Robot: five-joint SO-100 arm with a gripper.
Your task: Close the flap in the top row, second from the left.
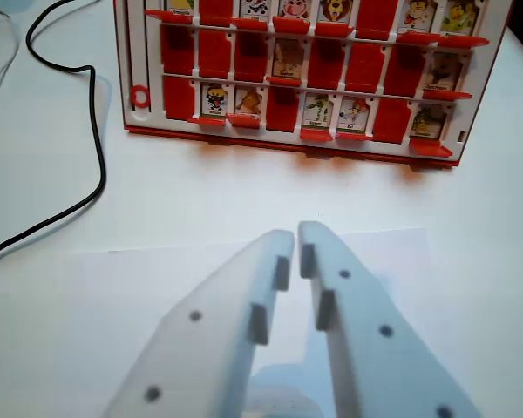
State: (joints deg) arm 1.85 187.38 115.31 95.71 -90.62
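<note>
- Tabletop (52, 331), white and bare, fills most of what we see from the wrist view, and everything else sits on it.
- Next in size we have the gripper (296, 237), pale grey-white plastic, rising from the bottom edge toward the middle; its two jaws run almost parallel with only a thin slit between the tips, so we call it nearly closed, and nothing is clamped in it.
- We see the gripper tips hovering over the table well short of the board, touching nothing.
- Up top we have the game board (301, 144), a red and white frame with rows of small flaps, its upper part cut off by the picture's edge.
- We count three rows in view; some flaps show little cartoon picture cards, others show plain red.
- The uppermost visible row is cropped, so we cannot tell whether it is the board's real top row.
- In that row, the second flap from the wrist view's left (214, 10) shows plain red, next to a picture card at the far left; whether it stands up or lies down we cannot tell.
- A sheet of white paper (392, 252) lies under the gripper, its edge faintly visible against the table.
- Smallest, a black cable (100, 165) snakes down the wrist view's left side, apart from the board.
</note>
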